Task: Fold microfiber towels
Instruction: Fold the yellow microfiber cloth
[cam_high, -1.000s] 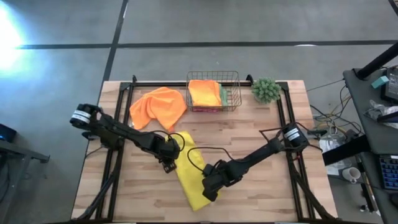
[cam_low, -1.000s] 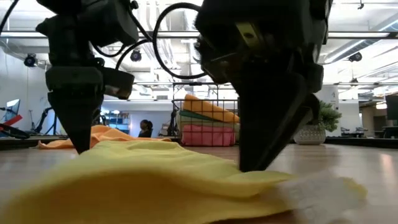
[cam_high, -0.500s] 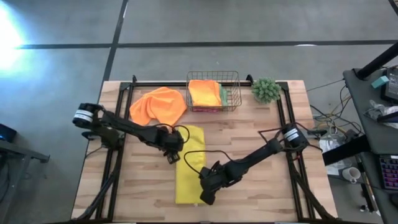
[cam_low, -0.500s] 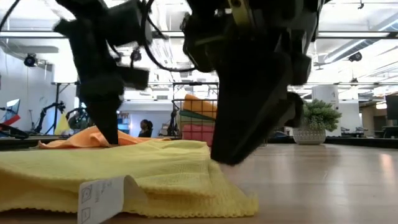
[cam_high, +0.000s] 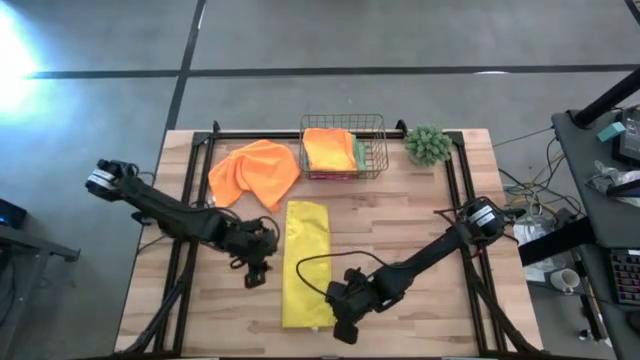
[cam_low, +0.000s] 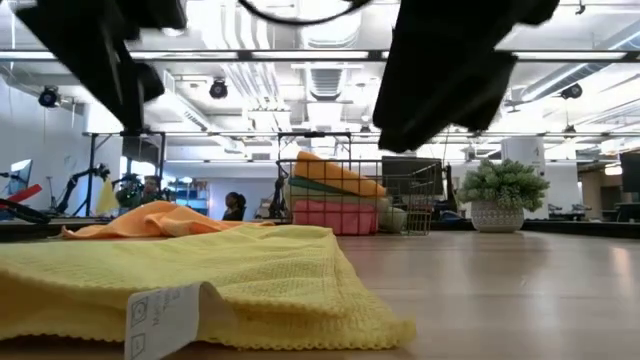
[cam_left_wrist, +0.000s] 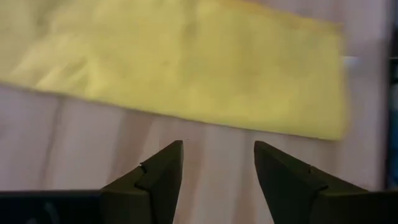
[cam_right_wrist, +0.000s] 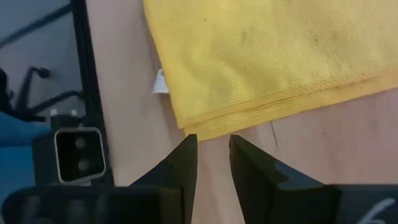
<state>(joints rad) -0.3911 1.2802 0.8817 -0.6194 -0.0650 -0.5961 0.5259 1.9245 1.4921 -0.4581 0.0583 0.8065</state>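
Low view, both arms cropped, blurred

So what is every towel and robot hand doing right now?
yellow towel: folded into a long strip, flat on the table, not held
orange towel: crumpled, loose on the table
towels in the basket: folded, stacked
left gripper: open, empty, beside the yellow towel
right gripper: open, empty, by the strip's near end
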